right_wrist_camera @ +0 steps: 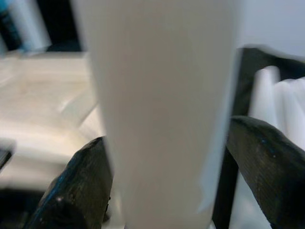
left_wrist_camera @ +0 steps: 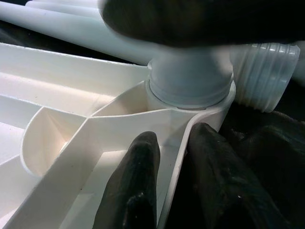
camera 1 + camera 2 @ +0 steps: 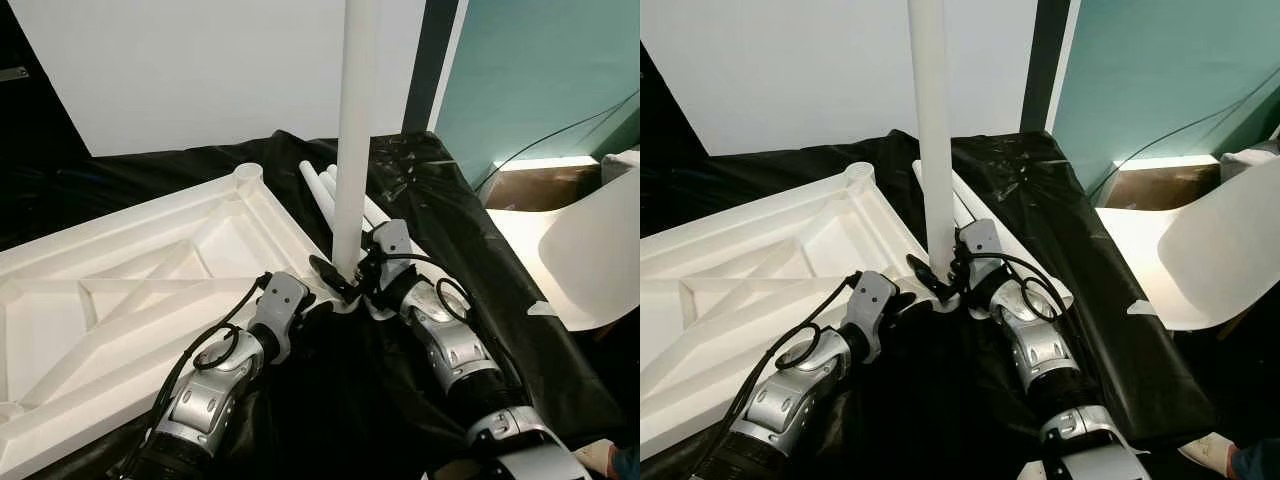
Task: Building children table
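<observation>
The white table top (image 3: 130,290) lies upside down on a black sheet, ribs facing up. A white leg (image 3: 355,120) stands upright in the corner socket nearest me. My right gripper (image 3: 345,275) is shut on this leg just above the socket, and in the right wrist view its fingers (image 1: 81,186) press both sides of the leg (image 1: 162,119). My left gripper (image 2: 176,176) is shut on the table top's rim (image 2: 178,143) right beside that socket, one finger inside the rim and one outside. The leg's base (image 2: 190,81) sits in the socket.
Spare white legs (image 3: 320,185) lie on the sheet behind the standing leg, one with its threaded end (image 2: 267,71) close to the socket. A curved white panel (image 3: 590,250) stands to the right. A person's foot (image 3: 615,460) shows at the lower right corner.
</observation>
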Controlling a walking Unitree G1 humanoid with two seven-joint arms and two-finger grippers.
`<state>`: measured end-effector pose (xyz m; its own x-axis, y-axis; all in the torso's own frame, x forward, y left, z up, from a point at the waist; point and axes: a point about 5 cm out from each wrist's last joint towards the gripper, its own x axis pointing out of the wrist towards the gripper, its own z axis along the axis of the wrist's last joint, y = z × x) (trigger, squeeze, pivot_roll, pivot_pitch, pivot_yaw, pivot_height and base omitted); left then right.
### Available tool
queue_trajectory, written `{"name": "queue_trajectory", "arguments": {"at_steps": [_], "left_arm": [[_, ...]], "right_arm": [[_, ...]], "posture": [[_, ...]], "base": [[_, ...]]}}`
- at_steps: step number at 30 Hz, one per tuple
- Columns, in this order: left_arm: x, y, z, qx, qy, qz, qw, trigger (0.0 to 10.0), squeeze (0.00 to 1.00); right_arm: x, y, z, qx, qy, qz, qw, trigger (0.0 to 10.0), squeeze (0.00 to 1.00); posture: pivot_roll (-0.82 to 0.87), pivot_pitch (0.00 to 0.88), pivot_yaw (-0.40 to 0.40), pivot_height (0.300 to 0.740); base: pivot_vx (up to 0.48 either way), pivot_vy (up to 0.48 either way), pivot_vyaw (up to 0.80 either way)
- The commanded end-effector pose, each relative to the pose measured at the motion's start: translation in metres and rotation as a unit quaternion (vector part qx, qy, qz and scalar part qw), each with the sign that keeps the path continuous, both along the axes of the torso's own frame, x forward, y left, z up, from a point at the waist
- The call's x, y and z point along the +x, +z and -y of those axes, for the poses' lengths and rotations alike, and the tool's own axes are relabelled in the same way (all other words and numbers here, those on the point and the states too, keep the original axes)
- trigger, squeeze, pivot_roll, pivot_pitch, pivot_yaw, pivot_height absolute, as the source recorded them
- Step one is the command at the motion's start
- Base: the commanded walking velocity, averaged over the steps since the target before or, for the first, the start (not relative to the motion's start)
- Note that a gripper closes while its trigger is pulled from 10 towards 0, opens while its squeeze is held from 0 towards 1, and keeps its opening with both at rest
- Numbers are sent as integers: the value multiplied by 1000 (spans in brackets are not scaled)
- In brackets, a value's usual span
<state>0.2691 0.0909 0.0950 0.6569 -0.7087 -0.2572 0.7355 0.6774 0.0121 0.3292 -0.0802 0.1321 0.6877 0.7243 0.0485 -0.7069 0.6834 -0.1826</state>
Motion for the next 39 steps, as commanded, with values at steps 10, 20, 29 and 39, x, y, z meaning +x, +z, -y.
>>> {"name": "queue_trajectory", "arguments": {"at_steps": [10, 20, 29, 39], "left_arm": [[-18, -29, 6, 5, -57, -78, 995, 10000, 0], [-20, -30, 6, 4, -53, -79, 995, 10000, 0], [-19, -30, 7, 2, -54, -79, 995, 10000, 0], [-20, -29, 7, 4, -59, -79, 995, 10000, 0]], "right_arm": [[13, 7, 15, -104, 115, 13, 988, 0, 0], [18, 8, 23, -159, 164, -18, 973, 0, 0], [10, 3, 9, -23, 87, -8, 996, 0, 0], [-5, 18, -8, 156, -103, 67, 980, 0, 0]], "posture": [[158, 0, -20, 740], [161, 0, -23, 740], [156, 0, -25, 740], [157, 0, -16, 740]], "base": [[0, 0, 0], [0, 0, 0], [0, 0, 0], [0, 0, 0]]}}
